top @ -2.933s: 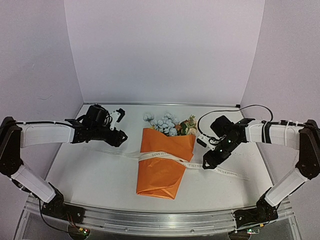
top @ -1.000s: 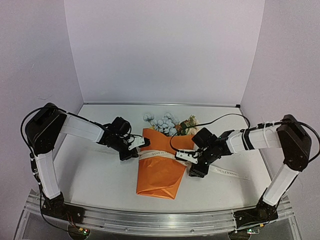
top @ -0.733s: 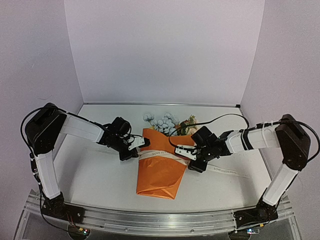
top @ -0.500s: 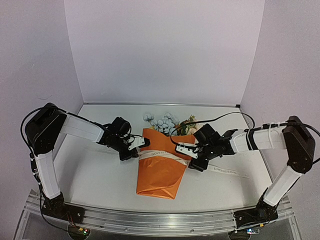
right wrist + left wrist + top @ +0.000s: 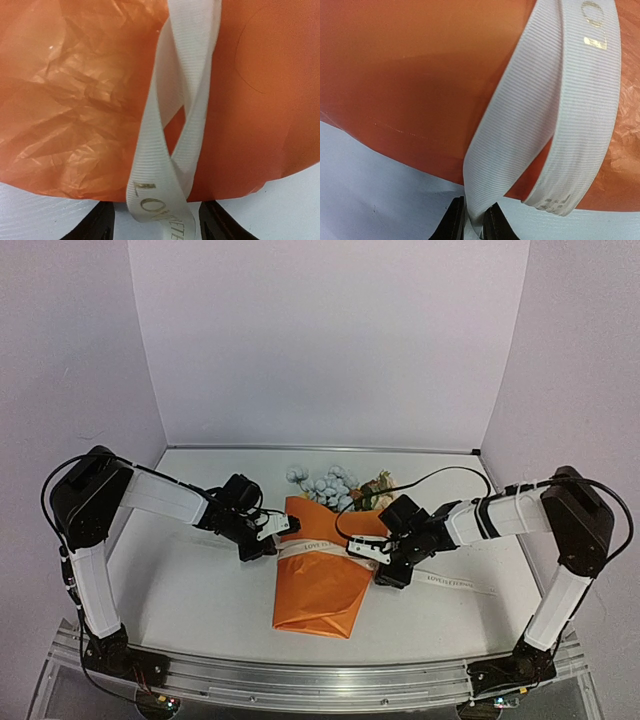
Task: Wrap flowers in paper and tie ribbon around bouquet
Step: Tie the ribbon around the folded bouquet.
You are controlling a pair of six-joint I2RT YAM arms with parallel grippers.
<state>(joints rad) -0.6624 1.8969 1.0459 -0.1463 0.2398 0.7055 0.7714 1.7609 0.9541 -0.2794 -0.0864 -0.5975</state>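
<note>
Ribbon (image 5: 520,130) between fingers (image 5: 452,227) of left gripper (image 5: 473,226)

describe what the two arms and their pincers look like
Both match. The left arm and right arm have smooth white link covers between bulky black joints, and a thin black cable loops loosely along each. Each ends in a small two-finger pincer, the left pincer and the right pincer, with white finger mounts and black fingertips.

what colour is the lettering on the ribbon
Gold, on the cream ribbon; clearest in the right wrist view.
</note>
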